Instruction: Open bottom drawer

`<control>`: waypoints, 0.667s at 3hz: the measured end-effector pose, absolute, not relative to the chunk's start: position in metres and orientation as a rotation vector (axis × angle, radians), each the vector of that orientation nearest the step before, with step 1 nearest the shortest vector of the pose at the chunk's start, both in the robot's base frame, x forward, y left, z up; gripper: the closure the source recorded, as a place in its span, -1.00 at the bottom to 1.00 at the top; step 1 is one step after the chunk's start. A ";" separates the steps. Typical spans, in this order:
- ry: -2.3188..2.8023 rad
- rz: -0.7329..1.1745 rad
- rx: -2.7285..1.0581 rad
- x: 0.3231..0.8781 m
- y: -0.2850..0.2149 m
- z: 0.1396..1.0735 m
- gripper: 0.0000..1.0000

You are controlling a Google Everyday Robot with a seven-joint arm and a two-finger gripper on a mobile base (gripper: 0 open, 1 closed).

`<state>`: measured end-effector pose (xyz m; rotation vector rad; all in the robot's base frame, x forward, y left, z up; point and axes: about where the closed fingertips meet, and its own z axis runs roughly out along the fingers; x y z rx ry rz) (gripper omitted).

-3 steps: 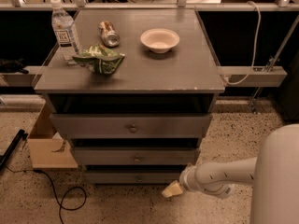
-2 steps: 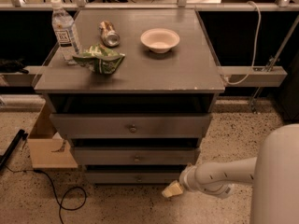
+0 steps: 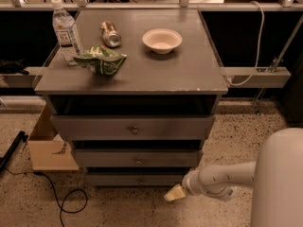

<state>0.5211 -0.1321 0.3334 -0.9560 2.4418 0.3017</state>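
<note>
Grey wooden three-drawer cabinet (image 3: 156, 74) seen from above and in front. The bottom drawer (image 3: 113, 179), a thin flat grey front with a small round centre knob (image 3: 140, 179), sits lowest, just above the speckled floor. The pale-tipped gripper (image 3: 173, 193) on the white arm (image 3: 227, 178) hangs low by the drawer's right end, apart from the knob; whether it is open or closed cannot be told. On top: clear plastic water bottle (image 3: 66, 30), tipped metal can (image 3: 110, 34), green crumpled snack bag (image 3: 101, 62), cream round bowl (image 3: 162, 40)
</note>
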 end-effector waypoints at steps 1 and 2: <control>2.454 0.339 -0.883 0.514 -0.148 0.322 -1.00; 2.472 0.362 -0.764 0.503 -0.178 0.312 -1.00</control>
